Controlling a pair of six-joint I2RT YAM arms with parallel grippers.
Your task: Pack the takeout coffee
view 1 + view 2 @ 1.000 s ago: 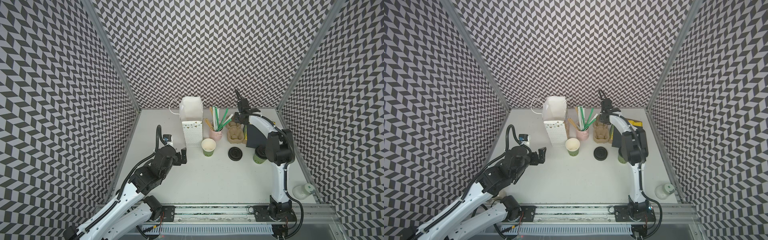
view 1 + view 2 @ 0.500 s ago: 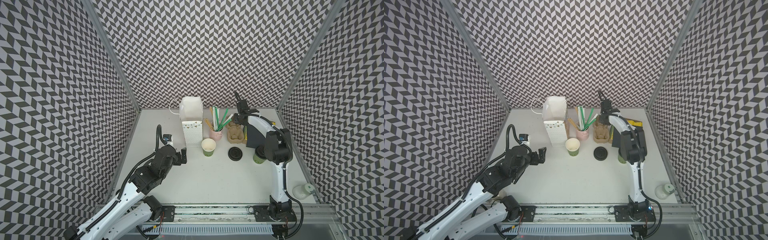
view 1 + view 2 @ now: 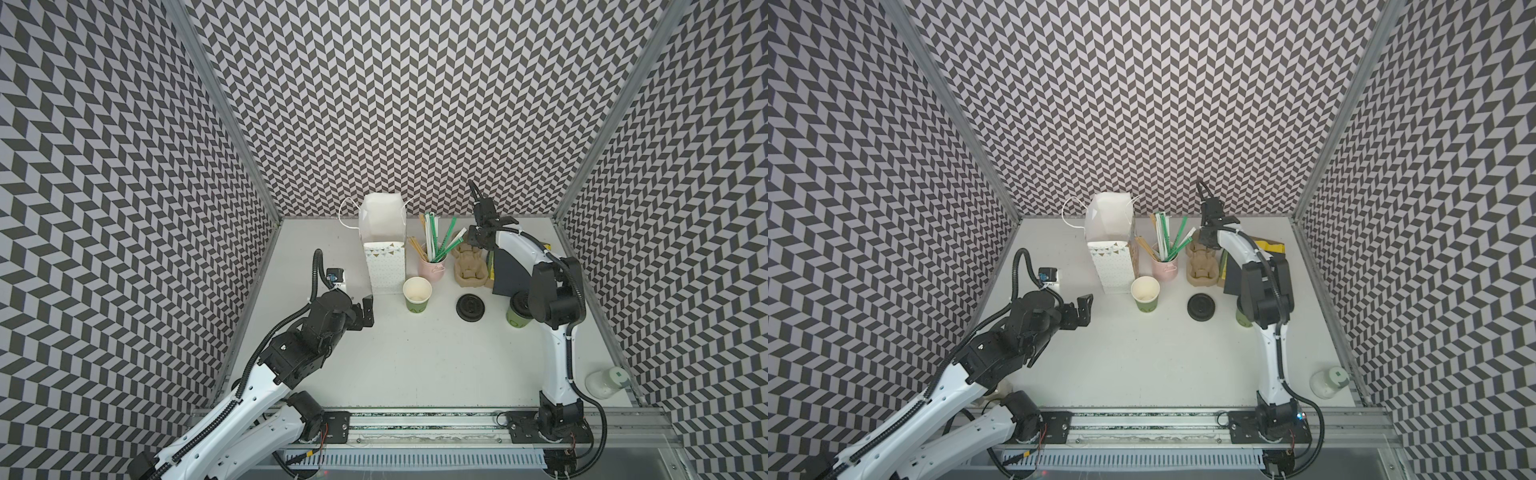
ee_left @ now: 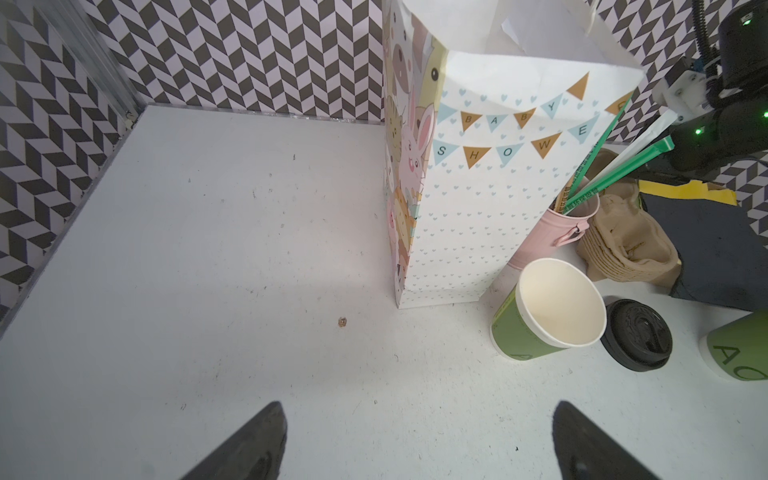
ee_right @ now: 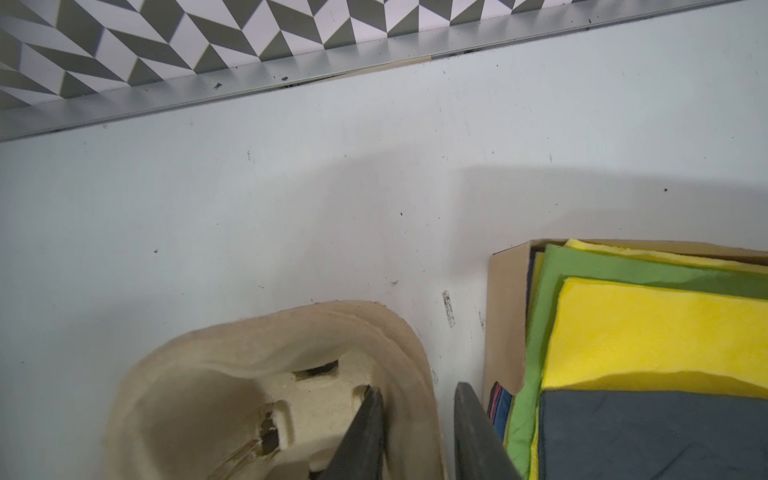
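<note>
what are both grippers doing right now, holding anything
Left gripper: open, holding nothing.
Right gripper: jaws open astride the rim of the pulp cup carrier.

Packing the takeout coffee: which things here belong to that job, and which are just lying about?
Likely for the job: open green cup, second green cup (half hidden), black lid, carrier stack with the right gripper astride its rim, paper bag.
Likely just lying about: pink straw cup, napkins, white bottle.
</note>
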